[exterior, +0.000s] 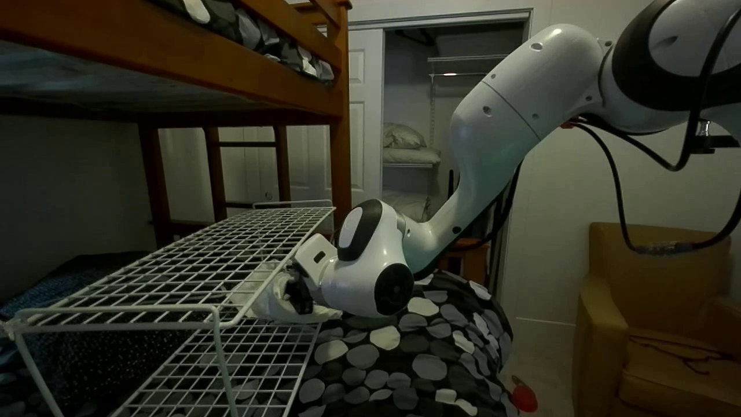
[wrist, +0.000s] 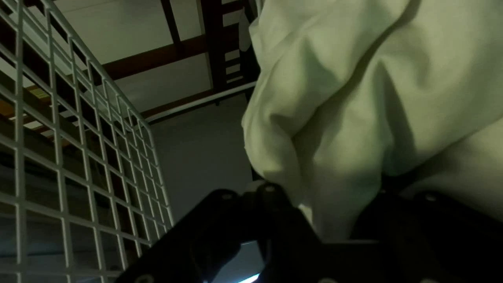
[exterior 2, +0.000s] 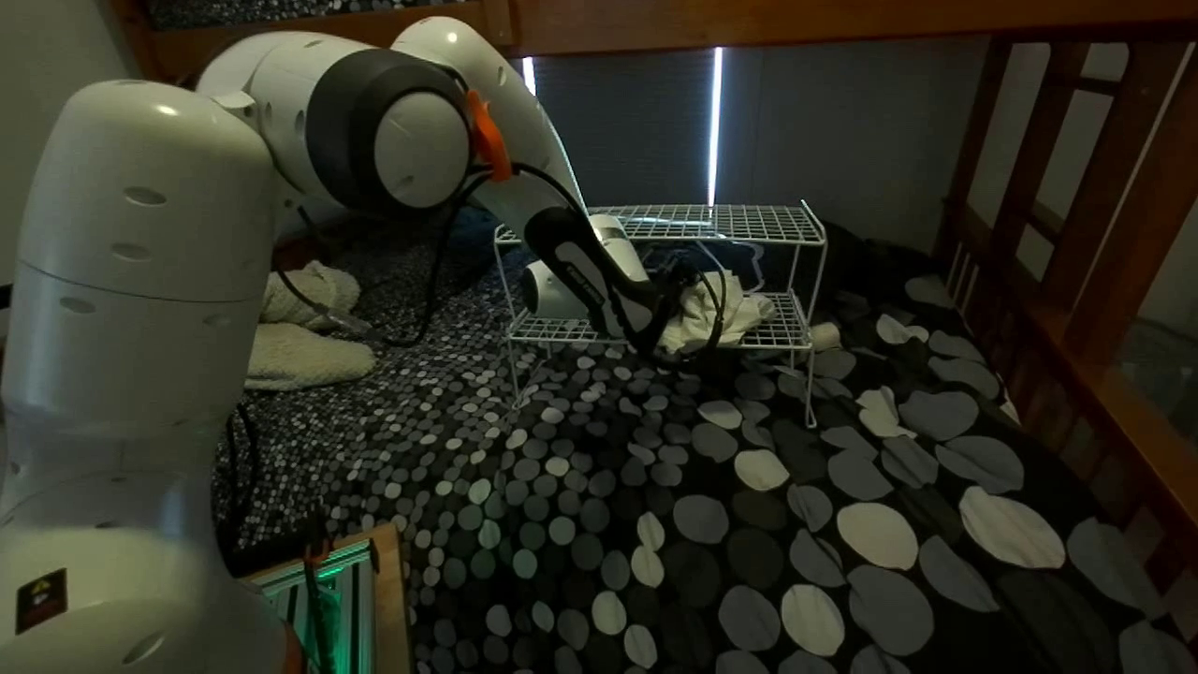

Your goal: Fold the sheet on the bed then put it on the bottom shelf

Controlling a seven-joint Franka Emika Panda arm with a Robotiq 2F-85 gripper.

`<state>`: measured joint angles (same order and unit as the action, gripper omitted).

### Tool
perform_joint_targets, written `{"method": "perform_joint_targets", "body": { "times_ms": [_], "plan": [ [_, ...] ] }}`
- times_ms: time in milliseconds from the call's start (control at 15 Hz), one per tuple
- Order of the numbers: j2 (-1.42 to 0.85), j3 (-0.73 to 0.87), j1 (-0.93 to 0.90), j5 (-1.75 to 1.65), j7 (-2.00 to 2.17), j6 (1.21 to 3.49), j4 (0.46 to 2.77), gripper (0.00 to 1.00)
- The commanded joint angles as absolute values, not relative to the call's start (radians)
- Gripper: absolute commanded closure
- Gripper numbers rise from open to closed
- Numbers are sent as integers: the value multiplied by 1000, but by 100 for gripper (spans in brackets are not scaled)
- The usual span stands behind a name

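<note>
In an exterior view we see the cream sheet (exterior 2: 719, 314) bunched at the front edge of the bottom shelf (exterior 2: 789, 323), short of its right-hand corner there, above the dotted bed (exterior 2: 655, 552). Its longer stretch seems to run crosswise and point outward, from beneath the top panel (exterior: 197, 263) past that edge, though the panel's wires and the gripper (exterior: 296, 294) break up the outline. In the wrist view, where the sheet is cut off at top and right, the fingers (wrist: 277, 204) stand apart with folds between them, but their tips are lost in shadow, so we cannot tell whether they pinch it.
</note>
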<state>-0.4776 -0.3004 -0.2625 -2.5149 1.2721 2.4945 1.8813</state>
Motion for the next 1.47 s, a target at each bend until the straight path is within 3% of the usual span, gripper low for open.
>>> {"method": "perform_joint_targets", "body": {
  "times_ms": [0, 267, 867, 1400],
  "plan": [
    [-500, -320, -221, -2512, 1247, 2536, 1861, 28],
    [-496, -328, -188, -2511, 1258, 2609, 1864, 0],
    [-437, -377, -116, -2507, 1349, 2749, 1880, 0],
    [-360, -420, -86, -2507, 1534, 2711, 1940, 0]
  ]
}}
